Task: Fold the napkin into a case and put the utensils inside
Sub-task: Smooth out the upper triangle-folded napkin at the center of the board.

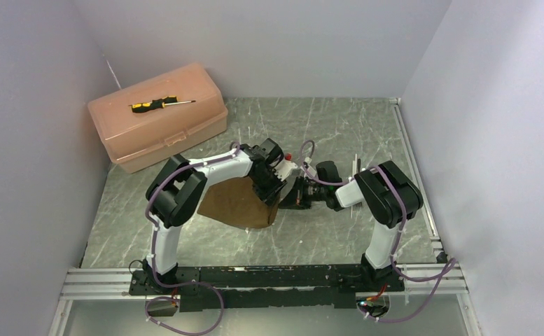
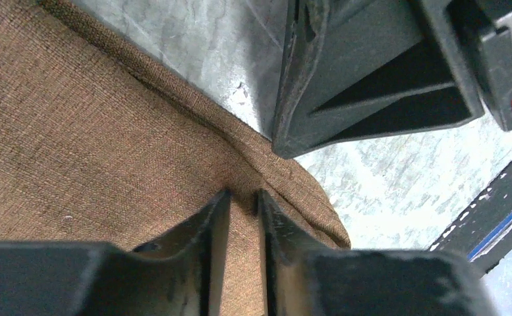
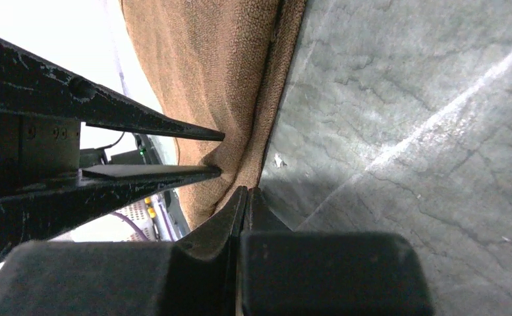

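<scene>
The brown napkin [image 1: 232, 206] lies on the grey table between my arms, its hemmed right edge [image 2: 194, 112] running diagonally. My left gripper [image 1: 274, 198] presses down on it near that edge. Its jaws [image 2: 241, 194] stand a narrow gap apart, and the cloth [image 3: 220, 66] puckers between the tips. My right gripper [image 1: 292, 196] is shut, and its tips [image 3: 246, 189] touch the napkin's edge. The frames do not show whether any cloth is pinched there. The utensils are mostly hidden by my right arm; only a thin silvery sliver [image 1: 356, 164] shows beside it.
A pink plastic box [image 1: 185, 129] stands at the back left with a yellow-and-black screwdriver [image 1: 158, 105] on its lid. White walls close in on three sides. A metal rail [image 1: 269, 278] runs along the near edge and another [image 1: 416, 168] along the right.
</scene>
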Available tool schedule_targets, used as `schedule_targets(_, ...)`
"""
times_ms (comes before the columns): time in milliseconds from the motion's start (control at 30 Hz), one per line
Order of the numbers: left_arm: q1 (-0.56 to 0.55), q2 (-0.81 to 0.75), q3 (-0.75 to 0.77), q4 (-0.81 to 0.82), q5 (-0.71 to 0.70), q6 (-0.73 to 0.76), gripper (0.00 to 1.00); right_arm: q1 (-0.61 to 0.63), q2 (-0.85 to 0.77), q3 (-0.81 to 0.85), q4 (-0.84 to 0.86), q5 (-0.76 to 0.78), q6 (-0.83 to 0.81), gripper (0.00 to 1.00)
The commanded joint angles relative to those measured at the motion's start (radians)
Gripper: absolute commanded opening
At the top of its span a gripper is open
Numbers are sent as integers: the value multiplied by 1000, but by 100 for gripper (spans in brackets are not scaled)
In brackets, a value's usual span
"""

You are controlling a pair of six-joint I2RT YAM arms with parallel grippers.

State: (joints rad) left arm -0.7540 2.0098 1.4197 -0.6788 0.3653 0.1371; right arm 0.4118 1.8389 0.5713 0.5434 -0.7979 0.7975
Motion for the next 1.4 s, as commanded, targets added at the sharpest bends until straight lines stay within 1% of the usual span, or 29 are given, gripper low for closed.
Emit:
schedule_targets(0, -16, 32, 23, -2, 9, -7, 23, -2, 26, 19, 6, -20, 1, 0)
schedule_targets(100, -16, 33, 40, -8, 11, -13, 4, -2, 34, 24, -3, -16, 4, 0)
schedule_targets(133, -15, 32, 48, -12, 16, -18, 3, -2, 35, 23, -6, -15, 5, 0)
schedule_targets(433, -14, 18, 104, -20, 68, -62, 3, -1, 51, 53, -66, -6, -8, 0)
schedule_targets(633, -14, 17, 92, 16, 95, -68, 3, -1, 48, 52, -82, -12, -6, 0)
schedule_targets(667, -14, 22, 90, 15, 91, -61, 4, -2, 37, 50, -91, -10, -9, 0)
schedule_targets(700, -14, 28, 86, 13, 85, -55, 7, -4, 23, 50, -104, -8, -16, 0)
schedule_targets(733, -14, 33, 80, 9, 78, -48, 13, -7, 5, 51, -121, -4, -24, 0)
schedule_targets(800, -14, 42, 67, 1, 59, -41, 28, -20, -40, 51, -157, 8, -44, 0)
schedule_targets(867, -10, 35, 49, 1, 54, -38, 37, -31, -91, 52, -208, 29, -69, 0)
schedule_targets(1033, 23, -21, 67, -11, 123, -47, 45, -37, -214, 27, -262, 70, -101, 0)
schedule_targets(1100, 46, -47, 92, -33, 186, -44, 53, -34, -248, 18, -267, 83, -101, 0)
schedule_targets(1133, 58, -60, 105, -56, 227, -31, 63, -31, -260, 18, -272, 91, -103, 0)
schedule_targets(1167, 71, -74, 117, -72, 269, -18, 65, -25, -272, 17, -273, 95, -104, 0)
schedule_targets(1200, 84, -90, 125, -90, 311, -4, 71, -19, -279, 19, -279, 103, -108, 0)
schedule_targets(1233, 97, -109, 126, -107, 363, 16, 92, -12, -283, 22, -279, 110, -110, 0)
schedule_targets(1267, 112, -125, 124, -126, 400, 40, 95, -6, -282, 23, -271, 111, -107, 0)
schedule_targets(1300, 123, -145, 119, -146, 439, 69, 95, -2, -278, 31, -272, 113, -107, 0)
schedule_targets(1367, 146, -174, 105, -187, 472, 138, 95, -1, -254, 62, -278, 113, -113, 0)
